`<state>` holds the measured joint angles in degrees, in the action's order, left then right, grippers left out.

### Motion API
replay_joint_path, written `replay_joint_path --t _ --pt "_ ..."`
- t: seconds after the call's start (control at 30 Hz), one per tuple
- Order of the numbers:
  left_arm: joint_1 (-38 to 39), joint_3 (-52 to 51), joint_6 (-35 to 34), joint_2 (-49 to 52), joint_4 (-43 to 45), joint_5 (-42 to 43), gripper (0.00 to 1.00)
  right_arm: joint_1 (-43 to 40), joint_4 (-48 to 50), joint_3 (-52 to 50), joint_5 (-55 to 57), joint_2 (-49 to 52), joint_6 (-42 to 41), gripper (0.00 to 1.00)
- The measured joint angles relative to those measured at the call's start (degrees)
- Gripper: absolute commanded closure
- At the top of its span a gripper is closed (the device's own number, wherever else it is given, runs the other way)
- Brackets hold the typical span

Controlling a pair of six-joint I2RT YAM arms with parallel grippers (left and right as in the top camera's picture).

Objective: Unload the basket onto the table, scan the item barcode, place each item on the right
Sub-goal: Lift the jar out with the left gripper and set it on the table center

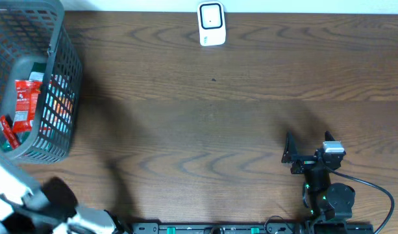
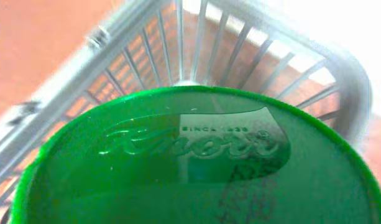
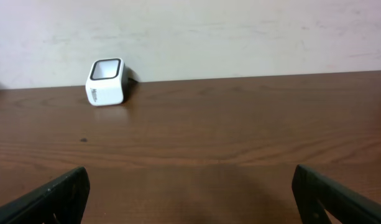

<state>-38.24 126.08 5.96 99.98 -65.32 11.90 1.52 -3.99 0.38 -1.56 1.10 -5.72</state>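
Risk of green lid (image 2: 190, 162) snagging basket (image 2: 179, 43) bars or slipping: left gripper holds it; right gripper (image 3: 190, 193) rests spread wide, empty

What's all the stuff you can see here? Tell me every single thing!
basket: one, grey, left end of table
packets: at least two, red, in basket
lid: one, green, says Knorr, close by basket bars, fills left wrist view
scanner: one, white, middle of far edge
table: one, brown wood
wall: one, pale, behind table
left arm: one, white, near left corner, jaws hidden
right arm: one, black, near right, jaws open, empty
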Motion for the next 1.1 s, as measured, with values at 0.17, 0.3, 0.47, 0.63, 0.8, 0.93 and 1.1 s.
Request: replay_joint_path --t 0.17,0.3,0.47,0.63,0.8,0.93,1.1 --pt "5.9 0.6 -7.7 -11.2 -5.0 1.0 0.40 0.0 0.0 0.0 0.0 0.0 0.0 0.01" --pt "18.1 0.8 -10.5 -13.7 -13.7 1.7 0.40 0.0 0.0 0.0 0.0 0.0 0.0 0.01" --pt "36.9 -4.6 -12.3 -13.2 -15.8 1.5 0.40 0.0 0.0 0.0 0.0 0.0 0.0 0.01" --pt "52.4 -17.4 -16.4 -11.6 -7.8 0.0 0.40 0.0 0.0 0.0 0.0 0.0 0.0 0.01" --pt "63.3 -33.2 -21.8 -9.5 7.1 -0.8 0.40 0.0 0.0 0.0 0.0 0.0 0.0 0.01" --pt "70.3 -42.8 -25.7 -5.0 15.7 -1.5 0.40 0.0 0.0 0.0 0.0 0.0 0.0 0.01" --pt "75.4 -46.8 -29.5 5.1 21.2 -6.6 0.40 0.0 0.0 0.0 0.0 0.0 0.0 0.01"
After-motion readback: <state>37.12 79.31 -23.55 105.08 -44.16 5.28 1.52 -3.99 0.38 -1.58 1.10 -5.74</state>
